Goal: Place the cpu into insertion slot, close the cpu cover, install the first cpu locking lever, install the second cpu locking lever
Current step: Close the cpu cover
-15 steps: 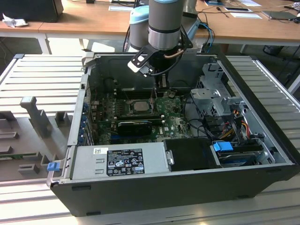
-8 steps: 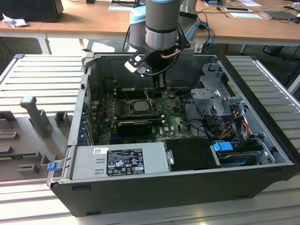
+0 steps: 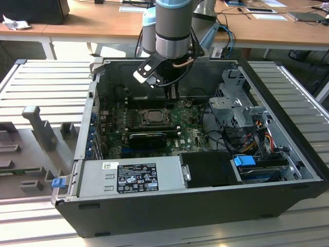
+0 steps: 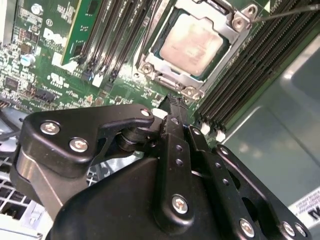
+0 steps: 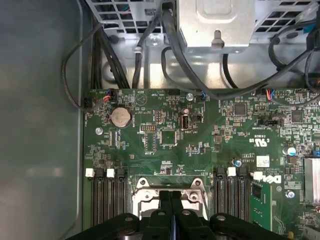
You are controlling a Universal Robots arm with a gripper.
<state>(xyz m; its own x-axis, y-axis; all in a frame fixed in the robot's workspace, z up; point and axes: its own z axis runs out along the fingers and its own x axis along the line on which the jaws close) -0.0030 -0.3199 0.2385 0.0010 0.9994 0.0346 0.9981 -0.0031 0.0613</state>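
cpu (image 4: 192, 42) seated, second wrist view

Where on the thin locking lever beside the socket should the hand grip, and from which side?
Probably the locking lever, on the straight free stretch passing over the memory slots: a thin rod, so come from above, closing across it.

- Long wood desks (image 3: 92, 25) at the back, light brown.
- White papers (image 3: 134, 7) lie on the desks, plus a crumpled white scrap (image 3: 15, 23) at the exterior view's left.
- Black box (image 3: 41, 10) on the desk, same side.
- Wires (image 3: 229, 38) hang under the desk.
- Grey metal table (image 3: 46, 82) w/ long grooves in front.
- Grey blocks (image 3: 38, 126) stand on it, exterior view's left.
- Light is bright & even.
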